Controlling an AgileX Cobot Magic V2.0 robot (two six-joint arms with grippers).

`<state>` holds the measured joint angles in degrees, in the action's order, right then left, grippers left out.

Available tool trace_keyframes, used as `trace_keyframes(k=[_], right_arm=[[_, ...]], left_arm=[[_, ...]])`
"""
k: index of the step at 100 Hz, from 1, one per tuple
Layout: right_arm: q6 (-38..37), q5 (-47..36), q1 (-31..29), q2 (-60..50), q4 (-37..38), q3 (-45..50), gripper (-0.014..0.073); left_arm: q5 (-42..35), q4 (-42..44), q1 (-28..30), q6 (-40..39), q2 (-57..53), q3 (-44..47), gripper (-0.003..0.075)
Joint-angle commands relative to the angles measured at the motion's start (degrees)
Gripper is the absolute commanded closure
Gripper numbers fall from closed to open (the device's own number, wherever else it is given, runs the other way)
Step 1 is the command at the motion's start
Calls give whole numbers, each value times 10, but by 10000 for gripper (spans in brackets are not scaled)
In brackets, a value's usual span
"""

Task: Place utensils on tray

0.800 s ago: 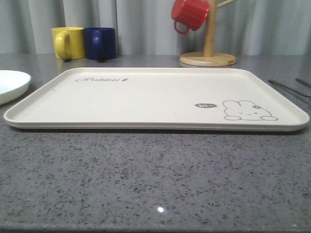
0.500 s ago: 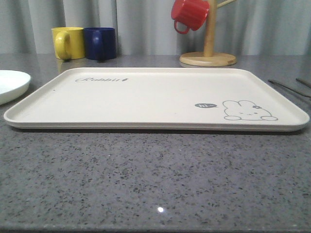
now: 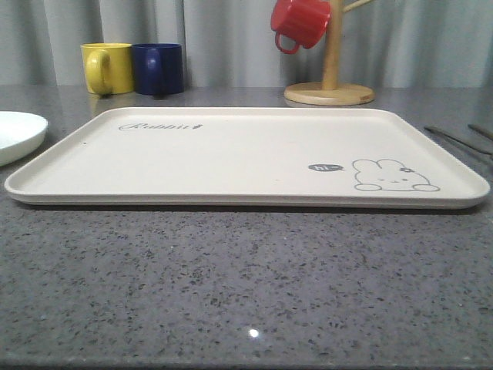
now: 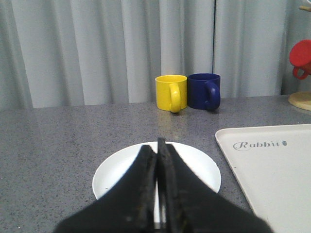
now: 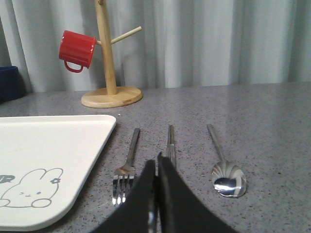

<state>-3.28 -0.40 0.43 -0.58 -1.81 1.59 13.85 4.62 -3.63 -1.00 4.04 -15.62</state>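
The tray (image 3: 231,154) sits bare on the grey counter (image 3: 246,285). The plate (image 4: 116,172) lies just off its left end; fork (image 5: 127,162), knife (image 5: 170,141) and spoon (image 5: 224,167) lie in a row beside its right end. Both the left gripper (image 4: 157,150) and right gripper (image 5: 156,167) are clenched, holding nothing. Before descending, the right should spread its fingers and centre on the knife directly ahead

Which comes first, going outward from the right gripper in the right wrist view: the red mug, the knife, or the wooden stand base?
1. The knife, lying on the counter straight ahead of the shut right gripper, between fork and spoon.
2. The wooden stand base, farther back, past the tray's corner.
3. The red mug, hanging from a peg on that stand, up off the counter.
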Motion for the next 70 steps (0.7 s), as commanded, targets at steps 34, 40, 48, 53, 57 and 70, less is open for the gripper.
trace_keyframes(k=[34,40,48,53,57,70], right_arm=[[3,-48,-3,-13,-1,-11,661],[3,-48,-3,-13,-1,-11,661],[3,-48,-3,-13,-1,-11,661],[3,-48,-3,-13,-1,-11,661],[3,-48,-3,-13,-1,-11,661],[3,-48,-3,-13,-1,-11,661]], left_arm=[[267,27,1,-4,299,-350,738],[296,27,1,-1,344,-388,738],[318,27,1,-1,390,-421,738],[322,27,1,-1,416,-435,738],[324,27,1,-1,435,-442,738],[327,27,1,-1,476,-447,738]])
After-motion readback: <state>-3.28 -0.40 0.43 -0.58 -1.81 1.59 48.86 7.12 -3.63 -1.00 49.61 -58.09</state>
